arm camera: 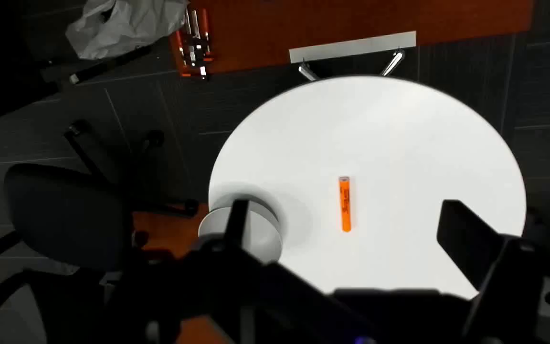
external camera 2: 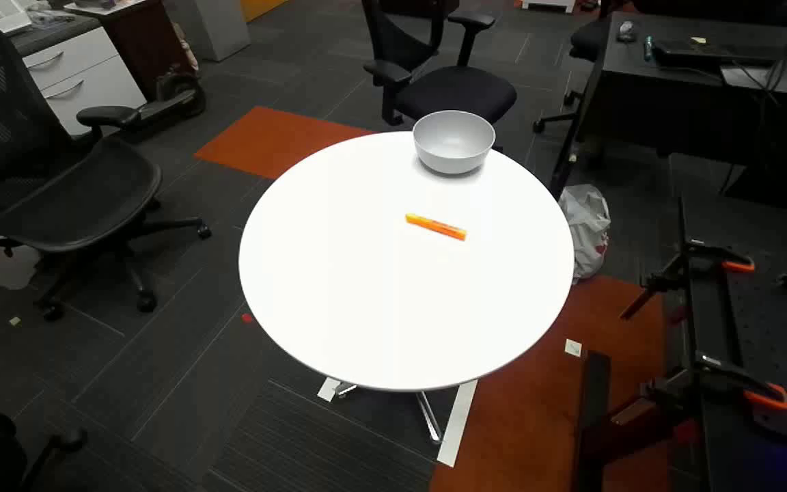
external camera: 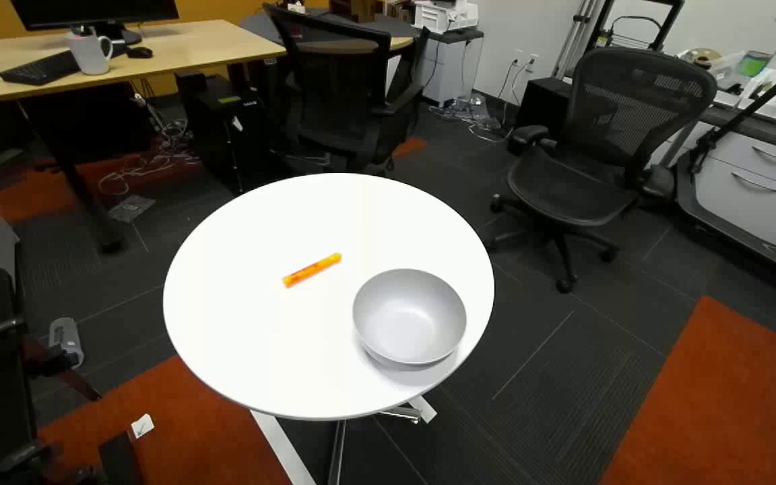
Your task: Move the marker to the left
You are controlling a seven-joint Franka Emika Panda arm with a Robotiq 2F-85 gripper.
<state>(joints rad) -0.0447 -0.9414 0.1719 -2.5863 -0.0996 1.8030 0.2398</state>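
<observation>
The orange marker (external camera: 312, 270) lies flat on the round white table, a little apart from the grey bowl. It also shows in an exterior view (external camera 2: 436, 227) and in the wrist view (arm camera: 345, 204), with dark print along its side. My gripper (arm camera: 343, 206) is open and empty. In the wrist view its two black fingers stand wide apart, with the marker appearing between them, well beyond the fingertips on the table. The gripper is out of view in both exterior views.
The grey bowl (external camera: 409, 316) stands near the table's edge; in the wrist view the bowl (arm camera: 260, 234) is partly behind the left finger. The white table (external camera 2: 339, 294) has a round edge. Office chairs (external camera: 603, 135) and a wooden desk (external camera: 192, 40) stand around it.
</observation>
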